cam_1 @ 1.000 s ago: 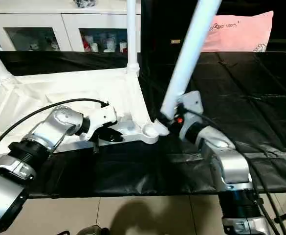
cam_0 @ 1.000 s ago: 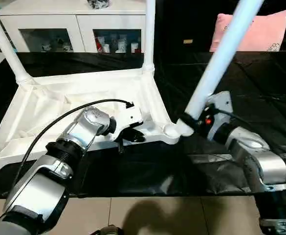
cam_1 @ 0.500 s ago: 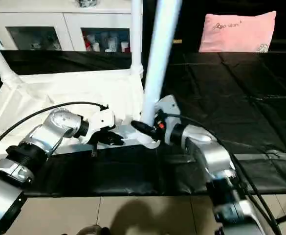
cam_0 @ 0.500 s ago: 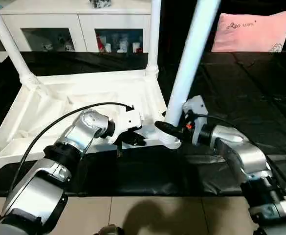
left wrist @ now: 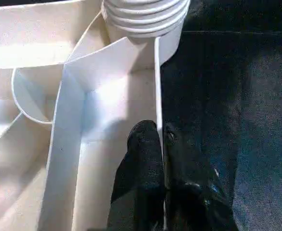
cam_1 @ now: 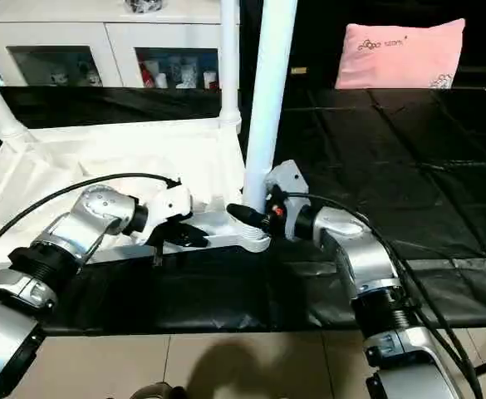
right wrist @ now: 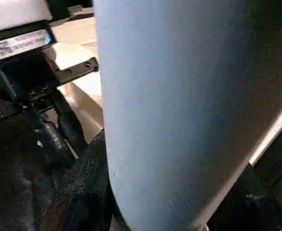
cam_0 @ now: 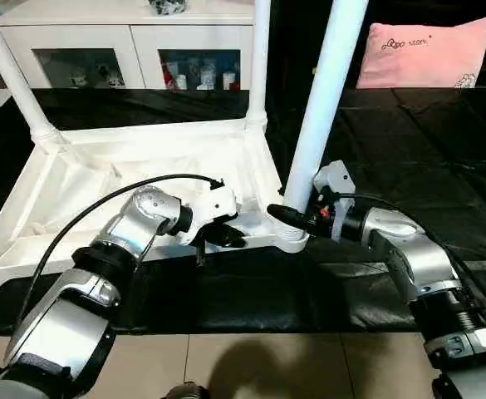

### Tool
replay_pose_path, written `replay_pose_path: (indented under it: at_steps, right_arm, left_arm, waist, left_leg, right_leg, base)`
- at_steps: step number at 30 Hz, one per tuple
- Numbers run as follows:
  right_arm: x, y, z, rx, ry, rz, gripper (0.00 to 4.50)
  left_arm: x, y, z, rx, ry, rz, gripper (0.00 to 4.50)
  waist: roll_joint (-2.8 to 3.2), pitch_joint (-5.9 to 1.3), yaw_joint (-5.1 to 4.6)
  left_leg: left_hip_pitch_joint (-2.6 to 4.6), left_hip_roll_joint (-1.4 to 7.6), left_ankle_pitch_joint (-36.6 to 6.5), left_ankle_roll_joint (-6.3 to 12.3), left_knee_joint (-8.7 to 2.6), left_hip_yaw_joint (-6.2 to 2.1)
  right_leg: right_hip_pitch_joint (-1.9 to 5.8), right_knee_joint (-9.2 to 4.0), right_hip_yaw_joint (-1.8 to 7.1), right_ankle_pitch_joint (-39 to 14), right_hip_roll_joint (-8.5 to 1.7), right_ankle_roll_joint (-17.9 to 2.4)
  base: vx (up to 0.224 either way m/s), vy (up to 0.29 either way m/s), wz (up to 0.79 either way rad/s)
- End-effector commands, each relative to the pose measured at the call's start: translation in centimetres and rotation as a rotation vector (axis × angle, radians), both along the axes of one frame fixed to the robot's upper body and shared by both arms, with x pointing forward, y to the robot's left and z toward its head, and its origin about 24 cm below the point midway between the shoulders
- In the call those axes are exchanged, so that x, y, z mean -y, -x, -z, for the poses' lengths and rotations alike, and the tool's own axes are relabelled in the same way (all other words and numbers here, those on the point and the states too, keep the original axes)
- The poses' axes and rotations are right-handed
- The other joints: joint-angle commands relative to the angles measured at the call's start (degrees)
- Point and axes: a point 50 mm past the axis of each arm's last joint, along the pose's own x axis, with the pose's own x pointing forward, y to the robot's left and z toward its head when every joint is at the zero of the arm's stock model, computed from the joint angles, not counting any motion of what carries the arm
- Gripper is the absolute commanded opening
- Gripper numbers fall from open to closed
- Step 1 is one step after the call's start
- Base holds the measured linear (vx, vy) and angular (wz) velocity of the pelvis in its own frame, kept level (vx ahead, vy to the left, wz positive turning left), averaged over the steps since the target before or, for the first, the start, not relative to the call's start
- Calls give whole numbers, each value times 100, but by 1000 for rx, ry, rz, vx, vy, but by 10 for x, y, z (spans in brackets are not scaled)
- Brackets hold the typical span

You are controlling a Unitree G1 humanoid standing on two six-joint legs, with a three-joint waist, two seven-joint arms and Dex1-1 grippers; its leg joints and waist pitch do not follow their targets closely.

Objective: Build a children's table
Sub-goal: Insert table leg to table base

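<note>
Tabletop [cam_0: 101,166] rim pinched by left end effector [left wrist: 162,144], right end effector [cam_0: 297,218] gripping top-cropped leg [cam_0: 317,116].

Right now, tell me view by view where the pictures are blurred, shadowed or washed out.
Right wrist view: the leg sits so close it is a soft, featureless blue-white mass. Left wrist view: the tabletop ribs glare near white, and the left gripper fingertips are dark and soft. Left eye view: the black cloth swallows detail, and a shadow falls on the floor tiles.
</note>
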Motion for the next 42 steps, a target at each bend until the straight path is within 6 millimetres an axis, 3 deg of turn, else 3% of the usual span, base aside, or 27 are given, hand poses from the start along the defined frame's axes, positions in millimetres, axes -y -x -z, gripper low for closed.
replay_pose_path:
  at_steps: [1,21,31,32,35,36,37,42]
  right_arm:
    - [5,1,7,-27,28,-1,192]
    - [8,-4,14,-46,-1,28,192]
    - [9,-7,22,-111,-122,97,192]
    - [9,-6,23,-112,-127,98,192]
    - [9,-4,26,-113,-162,120,192]
    - [10,-4,28,-117,-186,139,192]
    - [10,-3,29,-119,-202,150,192]
    - [14,3,39,-134,-304,254,192]
  left_arm:
    - [-4,-5,-10,32,2,-11,0]
    - [-9,-9,-14,43,-5,-13,0]
    - [-10,-12,-16,61,13,-34,0]
    - [-10,-12,-17,62,13,-36,0]
    - [-11,-14,-17,68,16,-50,0]
    - [-12,-14,-18,71,17,-56,0]
    - [-12,-14,-18,74,18,-61,0]
    - [-13,-16,-20,74,27,-76,0]
  waist:
    - [-35,-439,10]
    - [-15,-438,10]
    - [33,-436,10]
    - [77,-437,18]
    - [65,-435,14]
    - [106,-432,17]
    - [92,-434,13]
    - [166,-431,21]
  left_leg:
    - [187,266,-943,262,-345,-81]
    - [184,263,-1027,266,-348,-81]
    - [196,274,-1247,162,-371,-90]
    - [196,276,-1260,141,-374,-97]
    - [201,276,-1316,122,-383,-94]
    - [202,273,-1377,99,-386,-99]
    - [199,275,-1391,92,-389,-97]
    - [205,277,-1540,49,-404,-105]
  right_leg:
    - [197,-370,207,162,-503,-1622]
    - [201,-369,197,238,-502,-1704]
    - [198,-380,190,154,-508,-1756]
    - [194,-371,185,190,-505,-1759]
    - [192,-377,185,206,-504,-1764]
    - [190,-378,185,158,-506,-1765]
    - [194,-383,187,163,-509,-1764]
    - [184,-389,184,194,-507,-1787]
  base:
    - [0,0,0]
    - [0,0,0]
    - [0,0,0]
    - [0,0,0]
    - [0,0,0]
    - [0,0,0]
    - [0,0,0]
    - [0,0,0]
